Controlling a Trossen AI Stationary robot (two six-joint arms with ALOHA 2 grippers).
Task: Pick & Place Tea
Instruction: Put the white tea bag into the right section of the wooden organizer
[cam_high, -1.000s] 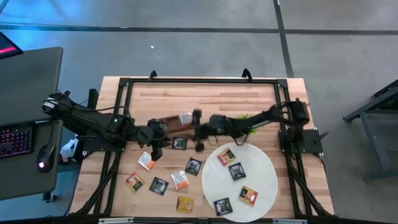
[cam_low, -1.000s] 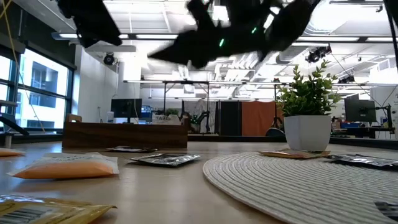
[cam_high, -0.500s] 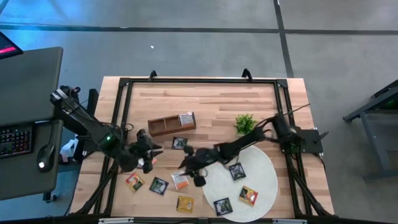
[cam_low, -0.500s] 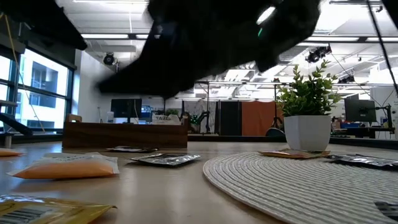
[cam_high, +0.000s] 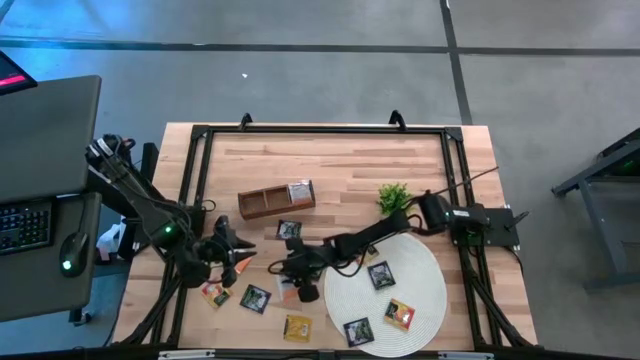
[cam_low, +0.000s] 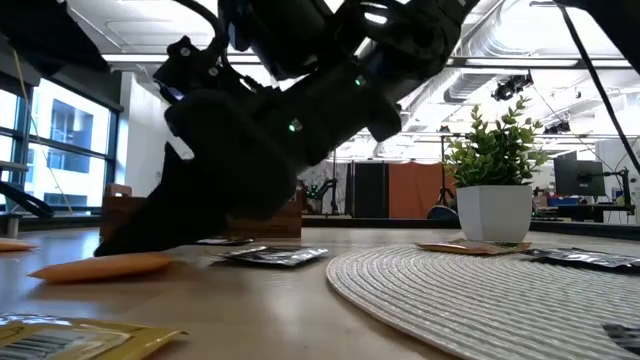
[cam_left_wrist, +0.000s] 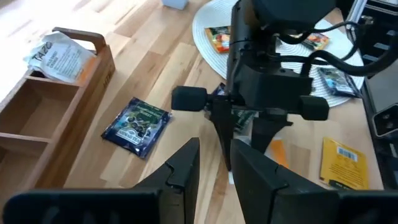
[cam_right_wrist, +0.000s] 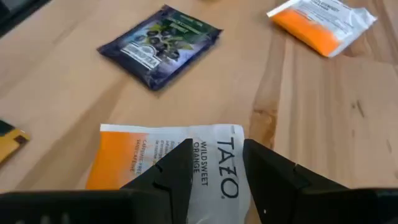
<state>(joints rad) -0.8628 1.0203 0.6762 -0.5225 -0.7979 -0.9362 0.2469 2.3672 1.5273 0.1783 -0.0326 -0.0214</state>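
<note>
The right gripper (cam_right_wrist: 214, 163) is hanging low with jaws apart, straddling a white-and-orange tea packet (cam_right_wrist: 168, 163) lying flat on the surface beside the round mat (cam_high: 415, 300). It only needs to close. The left gripper (cam_left_wrist: 211, 165), jaws slightly apart, is waiting nearby. The wooden tray (cam_high: 262, 203) is holding one packet.

The high view looks straight down on the whole bench (cam_high: 330, 160). The low view sits at bench-top height, facing the room. The right wrist view looks down close at the white-and-orange packet (cam_right_wrist: 168, 162).
</note>
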